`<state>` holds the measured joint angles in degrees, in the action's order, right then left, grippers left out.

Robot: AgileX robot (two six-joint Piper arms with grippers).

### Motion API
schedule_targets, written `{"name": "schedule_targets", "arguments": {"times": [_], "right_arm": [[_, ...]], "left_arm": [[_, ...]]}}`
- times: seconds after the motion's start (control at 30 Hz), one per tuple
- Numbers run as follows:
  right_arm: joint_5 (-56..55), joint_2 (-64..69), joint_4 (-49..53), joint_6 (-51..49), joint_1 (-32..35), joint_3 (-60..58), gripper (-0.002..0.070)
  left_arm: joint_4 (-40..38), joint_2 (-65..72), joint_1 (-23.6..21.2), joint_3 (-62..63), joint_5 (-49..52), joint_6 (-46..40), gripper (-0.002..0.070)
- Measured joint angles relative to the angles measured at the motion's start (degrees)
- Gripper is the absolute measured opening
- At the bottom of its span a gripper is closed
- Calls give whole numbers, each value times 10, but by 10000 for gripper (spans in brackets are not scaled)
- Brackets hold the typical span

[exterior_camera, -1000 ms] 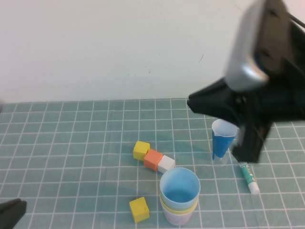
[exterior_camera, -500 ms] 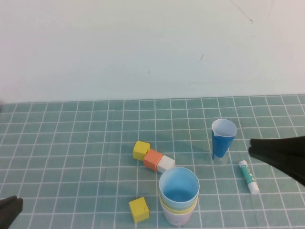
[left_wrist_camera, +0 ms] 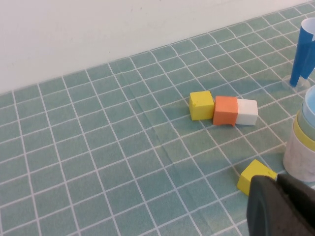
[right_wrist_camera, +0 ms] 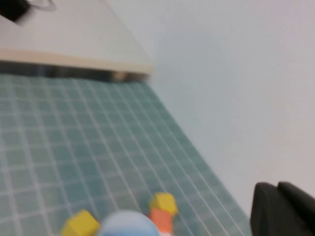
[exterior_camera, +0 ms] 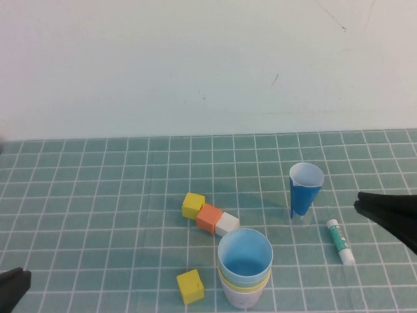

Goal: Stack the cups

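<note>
Three cups stand nested near the table's front: a light blue cup point(exterior_camera: 245, 255) on top, a yellow cup point(exterior_camera: 244, 282) under it, and a pink cup point(exterior_camera: 243, 297) at the bottom. The stack also shows in the left wrist view point(left_wrist_camera: 301, 142). No pale green cup is in view. My right gripper point(exterior_camera: 365, 205) is shut and empty at the right edge, well right of the stack. It also shows in the right wrist view point(right_wrist_camera: 277, 188). My left gripper point(exterior_camera: 19, 282) is shut and empty at the front left corner, and it shows in the left wrist view point(left_wrist_camera: 276, 179).
A narrow dark blue cone cup point(exterior_camera: 305, 189) stands upright behind and to the right of the stack. A green-and-white stick point(exterior_camera: 341, 241) lies beside it. Yellow point(exterior_camera: 193, 205), orange point(exterior_camera: 209, 217) and white point(exterior_camera: 227, 223) blocks form a row. Another yellow block point(exterior_camera: 190, 286) lies left of the stack.
My right arm has pulled back from over the dark blue cone cup to the right edge of the table. The cups and my left gripper have not moved.
</note>
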<state>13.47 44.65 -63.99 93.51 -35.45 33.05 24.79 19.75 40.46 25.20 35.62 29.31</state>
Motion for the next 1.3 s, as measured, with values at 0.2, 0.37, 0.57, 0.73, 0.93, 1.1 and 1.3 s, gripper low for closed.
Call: {"name": "schedule_targets", "arguments": {"times": [0.2, 0.37, 0.57, 0.73, 0.93, 1.1, 1.3], "right_arm": [[-152, -22, -11, 4, 0, -81, -1], [-180, -69, -13, 6, 0, -109, -1], [-229, -111, 50, -66, 0, -156, -1], [-253, -164, 269, -331, 37, -242, -1], [-159, -279, 460, -552, 171, -307, -1], [-71, -384, 551, -618, 300, -322, -1], [-14, -450, 647, -744, 378, -345, -1]], "left_arm": [[0, 0, 0, 0, 0, 0, -2], [0, 0, 0, 0, 0, 0, -2], [0, 0, 0, 0, 0, 0, -2], [0, 0, 0, 0, 1, 0, -2], [0, 0, 0, 0, 1, 0, -2], [0, 0, 0, 0, 1, 0, -2], [0, 0, 0, 0, 1, 0, -2]]}}
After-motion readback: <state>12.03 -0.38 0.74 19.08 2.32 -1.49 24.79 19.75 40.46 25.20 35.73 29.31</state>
